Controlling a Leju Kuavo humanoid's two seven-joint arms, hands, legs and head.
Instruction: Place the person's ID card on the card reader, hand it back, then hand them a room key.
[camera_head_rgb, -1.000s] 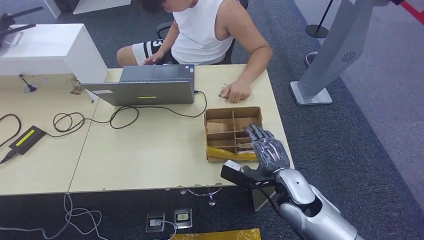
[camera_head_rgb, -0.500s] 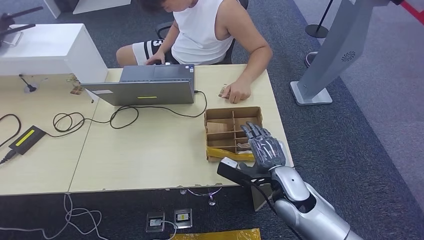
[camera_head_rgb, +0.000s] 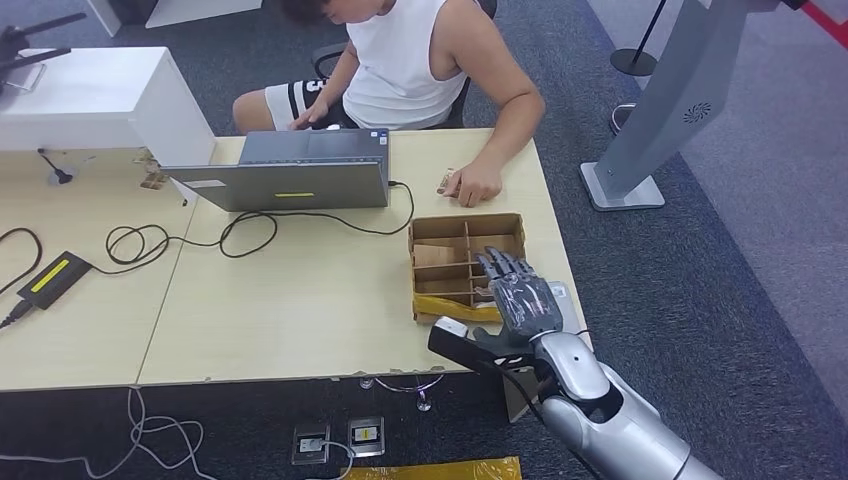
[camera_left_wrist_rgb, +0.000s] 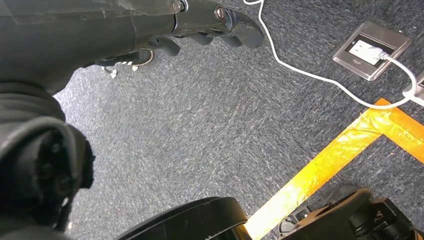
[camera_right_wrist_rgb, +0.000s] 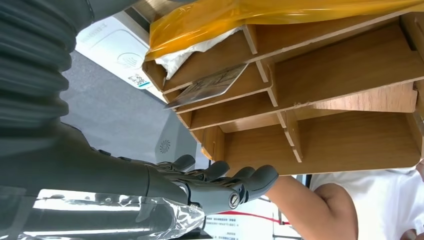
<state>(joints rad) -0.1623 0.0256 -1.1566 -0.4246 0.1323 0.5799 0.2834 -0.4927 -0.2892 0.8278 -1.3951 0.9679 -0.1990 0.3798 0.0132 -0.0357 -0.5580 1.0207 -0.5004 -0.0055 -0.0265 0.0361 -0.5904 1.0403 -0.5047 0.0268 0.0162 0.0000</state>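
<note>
Card (camera_right_wrist_rgb: 210, 87) in wooden organizer (camera_head_rgb: 440, 240) slot | right hand (camera_head_rgb: 520, 300) above, fingers spread, empty

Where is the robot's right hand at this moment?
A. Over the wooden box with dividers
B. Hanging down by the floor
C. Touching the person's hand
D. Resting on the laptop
A: in the head view the right hand hovers with fingers spread over the near edge of the wooden divider box, apart from the laptop and the person's hand.
</note>
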